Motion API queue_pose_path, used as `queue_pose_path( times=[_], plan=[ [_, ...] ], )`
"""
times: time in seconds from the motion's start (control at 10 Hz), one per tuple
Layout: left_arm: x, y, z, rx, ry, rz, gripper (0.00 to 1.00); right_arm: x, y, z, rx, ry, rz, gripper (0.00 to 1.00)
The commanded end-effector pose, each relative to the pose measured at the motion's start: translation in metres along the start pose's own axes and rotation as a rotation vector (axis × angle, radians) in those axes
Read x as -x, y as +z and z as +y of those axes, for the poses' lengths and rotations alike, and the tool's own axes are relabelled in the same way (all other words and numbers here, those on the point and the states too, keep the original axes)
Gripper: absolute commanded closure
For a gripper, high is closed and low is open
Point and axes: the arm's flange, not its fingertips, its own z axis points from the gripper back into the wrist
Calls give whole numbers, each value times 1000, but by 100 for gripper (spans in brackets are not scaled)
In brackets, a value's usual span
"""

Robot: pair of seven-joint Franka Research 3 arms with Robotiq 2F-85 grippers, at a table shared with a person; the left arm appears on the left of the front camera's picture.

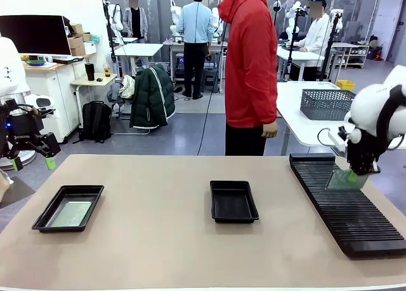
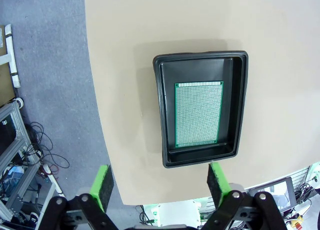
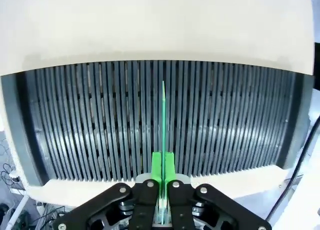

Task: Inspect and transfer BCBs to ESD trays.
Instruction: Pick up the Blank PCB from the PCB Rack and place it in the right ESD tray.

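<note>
1. The left gripper [image 1: 32, 163] is hanging above the table's [image 1: 158, 253] left edge with its jaws spread wide and nothing between them.
2. In the left wrist view, the left gripper [image 2: 159, 186] is looking straight down, its green pads [image 2: 101, 187] standing well apart just short of the left tray [image 2: 235, 115].
3. The left tray [image 1: 79, 187] is sitting near the table's left side, and a flat board [image 1: 70, 213] is lying inside it.
4. From above, the flat board [image 2: 198, 115] is resting on the tray floor, clear of the walls on every side.
5. The middle tray [image 1: 233, 183] is sitting near the table's centre, well apart from the left tray.
6. The right gripper [image 1: 355, 170] is reaching down over the far part of the rack [image 1: 355, 221] on the table's right side.
7. Its jaws are pinching an upright board [image 1: 346, 179] by its top edge.
8. In the right wrist view, the right gripper [image 3: 163, 162] is clamping the upright board [image 3: 163, 115], which is showing edge-on as a thin green line running along the slots of the rack [image 3: 100, 120].
9. Whether the board's lower edge is sitting in a slot or just above one cannot be told.
10. A person [image 1: 250, 63] in a red top is standing at the far side of the table, one hand [image 1: 269, 129] hanging down.
11. A basket [image 1: 327, 104] is sitting on a white table behind the rack.
</note>
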Motion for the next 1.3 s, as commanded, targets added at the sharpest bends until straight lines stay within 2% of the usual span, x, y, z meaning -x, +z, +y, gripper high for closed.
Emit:
queue_pose_path(
  times=[0.0,0.4,0.7,1.0,1.2],
  plan=[
    [1,-2,1,3,4,-7,0,0,46,-14,-51,16,21,100],
    [1,-2,1,3,4,-7,0,13,165,-47,-81,36,31,100],
    [1,-2,1,3,4,-7,0,27,235,-62,-87,31,30,100],
    [1,-2,1,3,4,-7,0,32,269,-61,-67,45,12,100],
    [1,-2,1,3,4,-7,0,28,265,-56,-57,28,29,100]
  ],
)
